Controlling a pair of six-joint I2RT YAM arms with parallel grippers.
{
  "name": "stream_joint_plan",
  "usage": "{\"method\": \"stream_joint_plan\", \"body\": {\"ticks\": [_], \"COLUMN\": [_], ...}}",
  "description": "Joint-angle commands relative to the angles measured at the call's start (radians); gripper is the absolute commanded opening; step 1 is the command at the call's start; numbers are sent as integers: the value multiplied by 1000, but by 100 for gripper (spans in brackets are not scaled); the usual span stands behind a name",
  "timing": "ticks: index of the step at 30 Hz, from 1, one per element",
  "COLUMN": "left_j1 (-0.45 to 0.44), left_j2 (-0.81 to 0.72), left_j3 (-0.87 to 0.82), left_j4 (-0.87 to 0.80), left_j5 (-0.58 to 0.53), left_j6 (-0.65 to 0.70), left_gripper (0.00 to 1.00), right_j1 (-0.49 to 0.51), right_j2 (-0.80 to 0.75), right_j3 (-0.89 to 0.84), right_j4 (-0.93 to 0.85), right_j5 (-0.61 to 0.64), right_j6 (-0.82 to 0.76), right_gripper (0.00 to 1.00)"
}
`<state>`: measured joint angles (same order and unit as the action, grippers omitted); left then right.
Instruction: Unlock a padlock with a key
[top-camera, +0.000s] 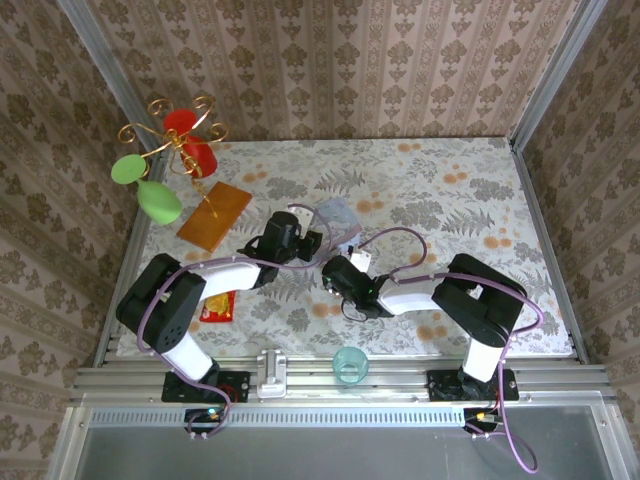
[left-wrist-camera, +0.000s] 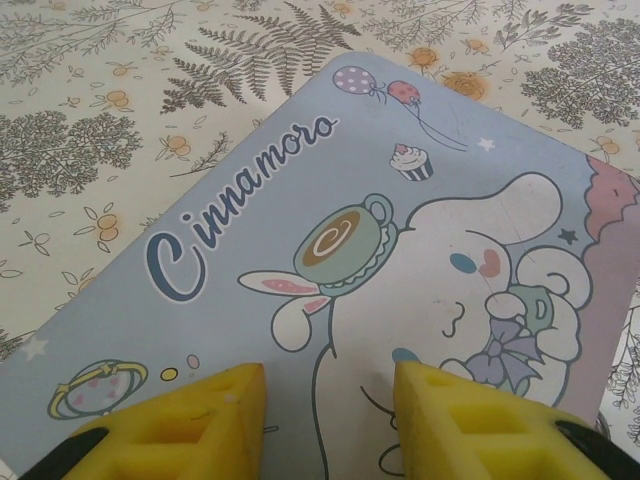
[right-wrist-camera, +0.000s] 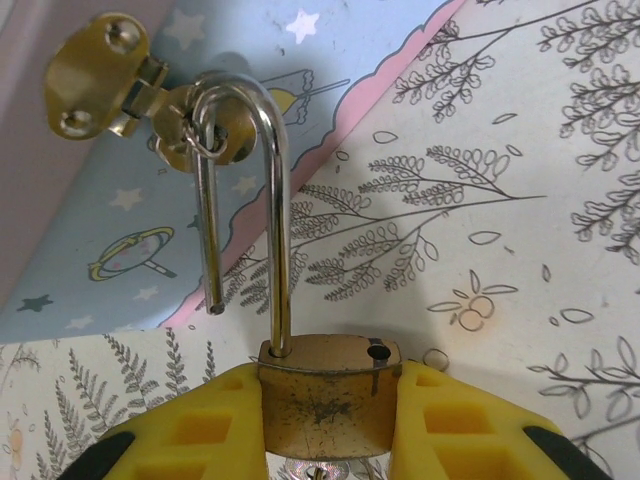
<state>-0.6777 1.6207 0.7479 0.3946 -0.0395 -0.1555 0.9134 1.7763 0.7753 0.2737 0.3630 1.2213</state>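
Your right gripper (right-wrist-camera: 328, 392) clamps the padlock (right-wrist-camera: 325, 405), its open shackle (right-wrist-camera: 277, 200) hooked in the tin hasp (right-wrist-camera: 95, 75) at eleven o'clock; your left gripper (left-wrist-camera: 330, 400) gapes.

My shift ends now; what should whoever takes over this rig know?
Left claw: open above the tin lid, holding nothing.
Right claw: shut on the padlock body.
Padlock: shackle open, one leg out of the body, the curved end hooked through the tin's hasp.
Done: unlocking. Left: perhaps slipping the shackle off the hasp.
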Motion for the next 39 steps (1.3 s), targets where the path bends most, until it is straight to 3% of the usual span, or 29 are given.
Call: {"method": "stream_joint_plan", "body": {"ticks": [1,15,20,26,31,35,39], "left_j1": [0,-4,-3,5,25,68,98], "left_j2": [48,107,106,23,-16,-10,119], "left_j3": [-48,-46,-29,61,150,307,527], "left_j4": [-128,-106,-123,-252,-316,-398,-527], "left_j5": [35,74,84,106,108,148,135], "left_j6": [6,50,24,19,-4,-34,-15], "left_gripper": [38,36,36,37,39,51,68], "right_j1": [-15,-106,-96,-105,-116,-105,-102], "right_j2": [63,22,60,53,64,80,93], "right_j3": [10,1,47,-58,-9,-17,-47], "right_j4": [79,137,130,249,230,250,289], "right_j5": [-6,-14,-85,-56,-102,-102,-104], "right_j6": [33,-46,-78,-16,-62,-43,-13], "right_gripper": [25,26,25,25,25,25,25]}}
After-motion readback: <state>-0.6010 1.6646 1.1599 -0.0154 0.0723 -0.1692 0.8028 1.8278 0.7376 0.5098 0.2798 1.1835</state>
